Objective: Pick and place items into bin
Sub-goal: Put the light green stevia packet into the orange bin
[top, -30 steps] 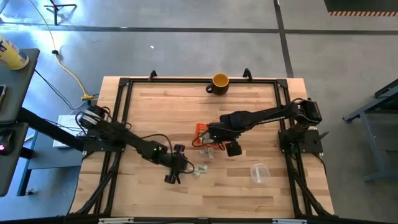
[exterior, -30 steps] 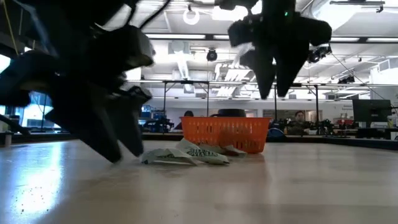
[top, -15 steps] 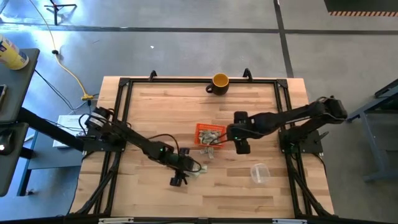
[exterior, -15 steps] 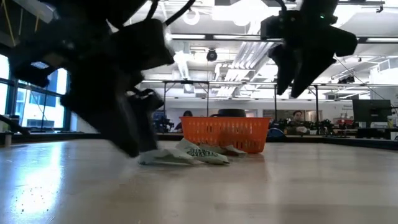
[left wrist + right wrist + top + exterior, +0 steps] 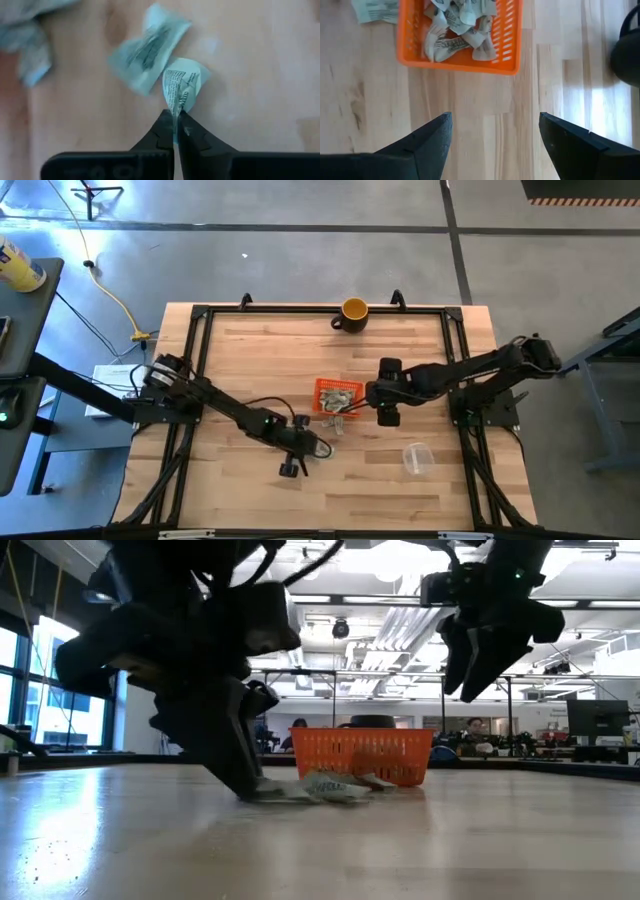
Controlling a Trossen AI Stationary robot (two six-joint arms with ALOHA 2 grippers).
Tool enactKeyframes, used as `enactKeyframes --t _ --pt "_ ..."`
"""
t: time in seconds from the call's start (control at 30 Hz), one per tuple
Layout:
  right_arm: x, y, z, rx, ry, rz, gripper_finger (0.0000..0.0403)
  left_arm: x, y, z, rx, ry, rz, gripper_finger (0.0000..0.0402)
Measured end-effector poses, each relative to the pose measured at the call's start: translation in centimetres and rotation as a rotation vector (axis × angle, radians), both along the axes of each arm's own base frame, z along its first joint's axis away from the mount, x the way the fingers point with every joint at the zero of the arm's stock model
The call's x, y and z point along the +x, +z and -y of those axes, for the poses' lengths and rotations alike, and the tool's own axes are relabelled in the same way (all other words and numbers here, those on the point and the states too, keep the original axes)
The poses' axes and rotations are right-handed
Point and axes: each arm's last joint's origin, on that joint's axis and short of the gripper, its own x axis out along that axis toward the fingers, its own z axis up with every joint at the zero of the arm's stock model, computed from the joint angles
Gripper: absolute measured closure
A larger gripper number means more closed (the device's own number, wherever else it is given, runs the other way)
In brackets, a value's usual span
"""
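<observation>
Your left tool [image 5: 175, 131] was pinching a wrapped item [image 5: 182, 90] by its edge at the counter's [image 5: 250, 360] six o'clock, ready to lift toward the bin [image 5: 337, 394] at twelve. Your right tool [image 5: 492, 131] hung spread beside the bin, already unloaded.

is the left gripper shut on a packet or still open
Shut. In the left wrist view the left gripper has its fingertips pinched together on the edge of a pale green wrapped packet.
</observation>
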Motion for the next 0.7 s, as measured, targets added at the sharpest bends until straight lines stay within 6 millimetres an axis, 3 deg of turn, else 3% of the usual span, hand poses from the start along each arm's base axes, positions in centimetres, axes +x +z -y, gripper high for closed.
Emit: enactKeyframes --t 0.13,0.2,0.33,0.43,0.53,0.7 --pt "-0.2 0.3 0.1 0.004 0.02 0.0 0.0114 -0.9 1.2 -1.1 0.034 0.046 -0.128 0.0354" --pt "-0.3 0.3 0.3 0.004 0.015 -0.015 0.0114 -1.4 2.8 -1.4 0.046 0.043 -0.134 0.0359" --pt "-0.3 0.3 0.7 -0.005 0.005 -0.023 0.0114 -2.0 7.0 -2.6 0.067 0.064 -0.014 0.036" --pt "-0.1 0.4 0.7 0.001 0.008 0.007 0.0114 -1.1 8.9 -4.8 0.14 0.121 0.133 0.036" --pt "0.3 0.5 0.6 0.016 0.02 0.048 0.0114 0.4 9.0 -7.9 0.135 0.152 0.213 0.036" --pt "0.5 0.5 0.3 0.071 0.043 0.064 0.0114 2.7 6.9 -12.5 0.17 0.259 0.265 0.0337"
